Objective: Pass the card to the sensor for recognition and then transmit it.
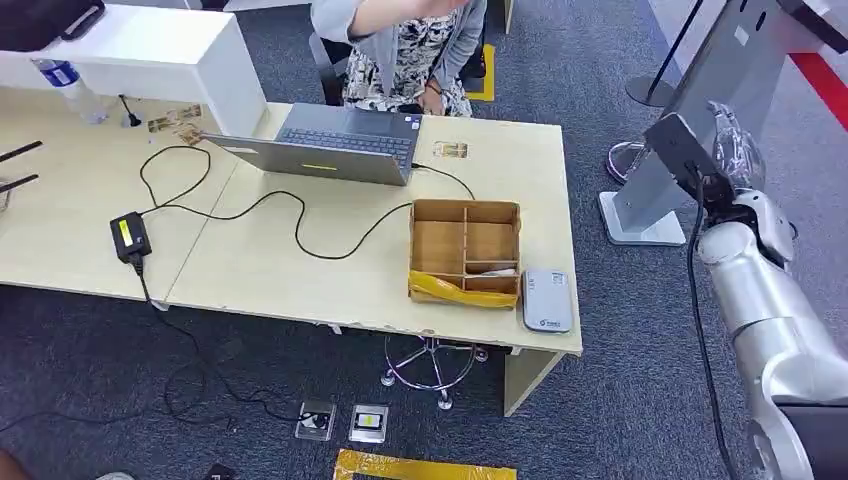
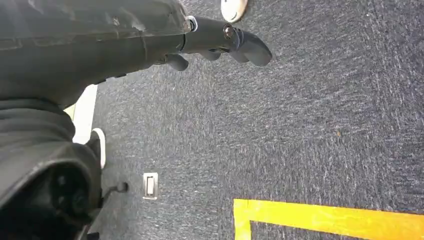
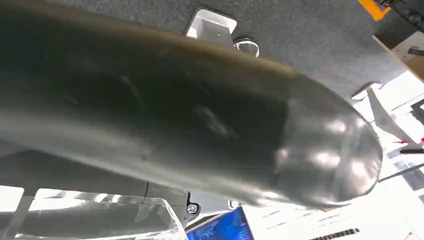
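Card reader on desk, logo unreadable, left hand empty, fingers apart, right hand's state unclear

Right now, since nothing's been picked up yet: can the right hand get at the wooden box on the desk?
Probably yes. The right hand is raised off to the desk's side, and the wooden box sits open-topped near that end, beside the grey sensor, with nothing between them.

Right hand blurred and too close to read, person cut off by frame edge
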Motion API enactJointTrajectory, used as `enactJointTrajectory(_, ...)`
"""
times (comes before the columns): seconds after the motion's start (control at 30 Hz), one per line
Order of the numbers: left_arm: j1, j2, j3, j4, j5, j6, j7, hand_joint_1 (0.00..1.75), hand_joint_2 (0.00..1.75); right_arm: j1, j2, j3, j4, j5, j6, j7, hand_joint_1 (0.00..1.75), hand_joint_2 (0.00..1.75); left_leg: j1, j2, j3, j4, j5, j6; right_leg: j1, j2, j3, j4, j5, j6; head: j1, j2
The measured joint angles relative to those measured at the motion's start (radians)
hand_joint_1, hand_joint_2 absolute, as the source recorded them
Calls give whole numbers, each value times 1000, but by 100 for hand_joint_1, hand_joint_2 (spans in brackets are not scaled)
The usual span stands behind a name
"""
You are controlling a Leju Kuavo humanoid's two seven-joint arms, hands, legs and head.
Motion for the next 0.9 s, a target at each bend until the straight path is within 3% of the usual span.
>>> enactJointTrajectory(0.03,0,0,0,0,1,1,0,0,0,5,2,0,0,11,-3,-4,0,175,0,0,0,0,0,0,0,0,0,0,0,0,0,0)
enactJointTrajectory(0.2,1,0,0,0,4,5,5,0,0,68,10,10,-47,58,-42,-4,0,175,0,0,0,0,0,0,0,0,0,0,0,0,0,0)
enactJointTrajectory(0.33,1,-1,0,0,11,6,5,0,0,154,6,22,-168,98,-34,96,0,175,0,0,0,0,0,0,0,0,0,0,0,0,0,0)
enactJointTrajectory(0.5,1,-1,0,0,21,11,5,0,0,224,-11,43,-326,145,-24,169,0,175,0,0,1,0,0,0,0,1,0,0,0,0,0,0)
enactJointTrajectory(0.73,2,0,0,0,28,13,5,0,0,410,-64,103,-697,215,70,343,0,175,0,0,0,0,0,0,0,0,0,0,0,0,0,0)
enactJointTrajectory(0.9,1,0,0,0,31,12,2,0,0,503,-84,140,-900,190,123,377,0,175,0,1,1,0,-1,-1,0,1,0,-1,0,0,1,0)
